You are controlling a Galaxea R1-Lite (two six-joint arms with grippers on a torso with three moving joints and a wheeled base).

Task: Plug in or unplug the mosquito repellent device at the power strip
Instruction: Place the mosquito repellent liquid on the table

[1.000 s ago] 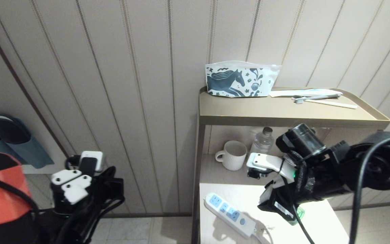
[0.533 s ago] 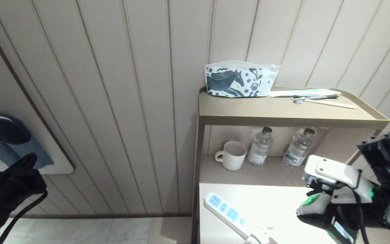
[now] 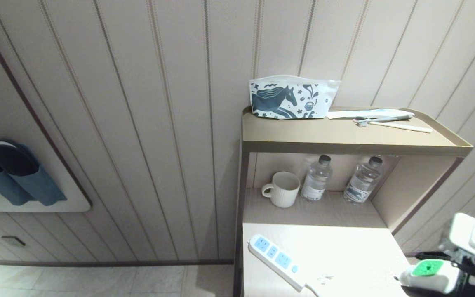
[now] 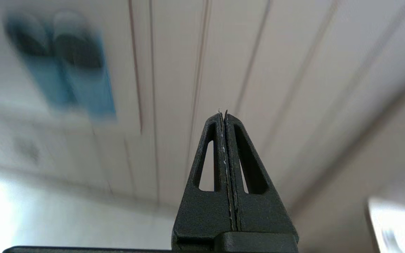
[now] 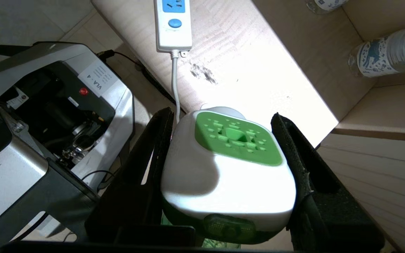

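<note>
White with a vented green cap, the repellent device (image 5: 227, 168) sits clamped in the right gripper (image 5: 223, 165), off the table edge, well apart from the power strip (image 3: 276, 260). Left gripper (image 4: 225, 116) is closed, empty.

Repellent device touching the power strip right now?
Apart. Head view: device sits in the right gripper, off the table's right edge, well clear of the strip.
</note>
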